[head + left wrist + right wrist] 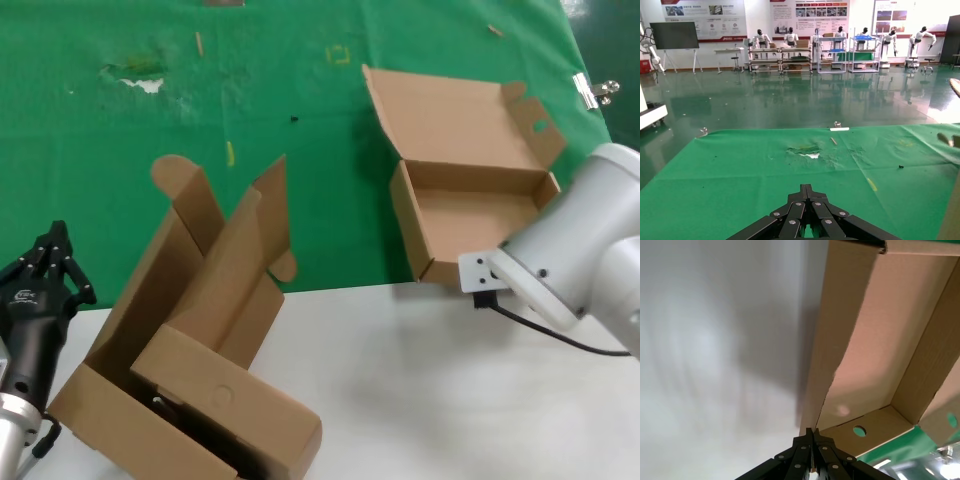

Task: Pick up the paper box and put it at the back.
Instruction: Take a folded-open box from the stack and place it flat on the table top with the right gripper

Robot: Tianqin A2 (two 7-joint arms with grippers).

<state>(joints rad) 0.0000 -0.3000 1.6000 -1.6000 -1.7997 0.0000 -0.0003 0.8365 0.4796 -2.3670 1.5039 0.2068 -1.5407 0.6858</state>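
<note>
Paper box sits open on green sheet, right claw clenched on its front wall.

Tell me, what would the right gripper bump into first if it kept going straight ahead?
Most likely the paper box. The right gripper seems shut on the box's front wall, so it is probably touching already. Just beyond is the box's inside, and right beside the gripper tips is a wall with a small round hole.

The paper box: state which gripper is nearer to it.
Right. The right gripper is shut on the front wall of the paper box, at the green sheet's near edge. The left gripper sits far off, beyond the larger carton.
</note>
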